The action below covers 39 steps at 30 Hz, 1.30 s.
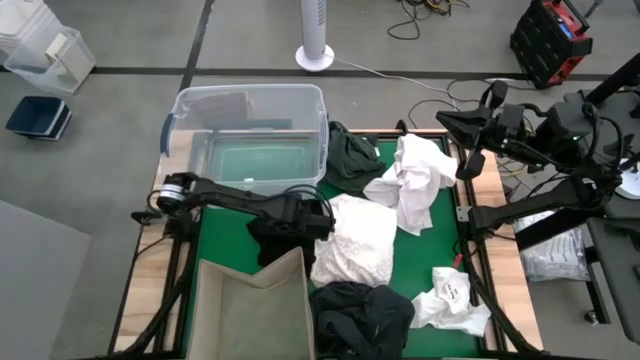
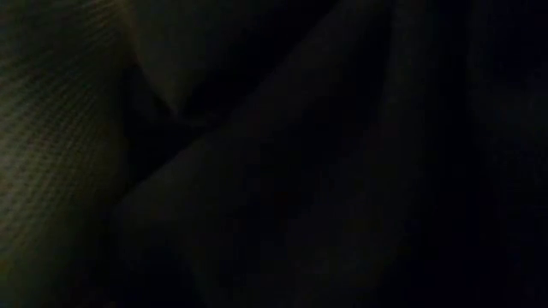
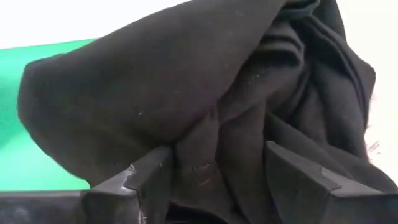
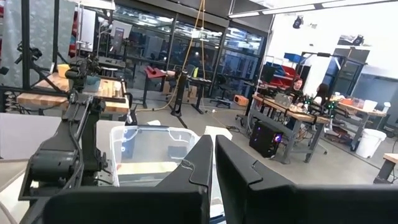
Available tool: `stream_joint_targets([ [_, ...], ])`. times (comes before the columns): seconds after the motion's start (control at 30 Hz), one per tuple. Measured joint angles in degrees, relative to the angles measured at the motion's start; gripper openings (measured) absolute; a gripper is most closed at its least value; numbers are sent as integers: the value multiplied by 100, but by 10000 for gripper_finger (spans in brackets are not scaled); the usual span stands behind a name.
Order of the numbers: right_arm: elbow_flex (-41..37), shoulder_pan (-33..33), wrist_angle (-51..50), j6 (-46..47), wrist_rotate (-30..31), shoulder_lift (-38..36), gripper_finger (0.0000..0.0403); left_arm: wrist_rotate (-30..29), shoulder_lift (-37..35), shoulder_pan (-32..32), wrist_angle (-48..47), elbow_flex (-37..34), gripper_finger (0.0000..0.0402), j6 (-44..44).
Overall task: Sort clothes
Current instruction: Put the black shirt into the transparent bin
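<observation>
The left tool (image 1: 322, 222) is out over the middle of the green tabletop (image 1: 225, 232), closing on a black garment (image 1: 275, 240) that bunches under it, just beside the back rim of the beige fabric bin (image 1: 250, 305). From the left wrist camera, the two dark fingers (image 3: 152, 180) close in on either side of a thick fold of that black garment (image 3: 205, 106), with green mat and white cloth showing past it. Right next to the tool lies a large crumpled white garment (image 1: 355, 240), touching the black one's edge. Behind it, toward the far end of the tabletop, a dark green garment (image 1: 350, 155) sits against the clear plastic tub (image 1: 250, 140), and another white garment (image 1: 415, 180) sprawls beside it toward the right edge. At the near end, a dark garment (image 1: 362, 312) is heaped next to the bin, with a small white piece (image 1: 452, 298) beside it on the right. The right tool (image 1: 470, 160) waits raised off the right side of the tabletop; its fingers (image 4: 242, 168) are drawn together with only a thin gap, holding nothing. The low camera sees nothing but dark fabric (image 2: 274, 171) pressed close against it.
</observation>
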Motion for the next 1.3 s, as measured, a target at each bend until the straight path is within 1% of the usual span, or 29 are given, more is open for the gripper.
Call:
stream_joint_targets([
  [0.1, 0, 0, -2, -36, 0, 7, 13, 13, 94, 0, 86, 0, 198, 240],
  [0.17, 0, 0, -11, -53, 0, 11, 13, 75, 108, 2, 167, 0, 173, 401],
  [0.27, 0, 0, -17, -53, 0, 13, 13, 130, 102, 2, 193, 0, 112, 494],
  [0.37, 0, 0, -17, -53, 0, 13, 13, 190, 112, 0, 212, 0, 32, 630],
  [0.4, 0, 0, -19, -53, -1, 11, 13, 240, 111, 0, 238, 2, 19, 716],
  [0.53, 0, 0, -91, -51, 0, 11, 13, 366, 104, -2, 220, 80, 18, 884],
  [0.6, 0, 0, -191, -71, -1, 11, 13, 426, 95, -16, 138, 222, 11, 967],
  [0.7, 0, 0, -284, -130, -2, 11, 13, 469, 93, -43, -123, 595, 7, 1157],
  [0.83, 0, 0, -314, -129, 0, 11, 13, 476, 88, -64, -732, 1184, 6, 1405],
  [1.0, 0, 0, -313, -129, -1, 11, 13, 497, 80, -121, -1409, 2122, 5, 1701],
  [1.2, 0, 0, -313, -130, -2, 11, 13, 448, 76, -210, -1989, 3521, 4, 2116],
  [1.3, 0, 0, -312, -130, 0, 9, 13, 523, 75, -309, -2027, 4159, 4, 2270],
])
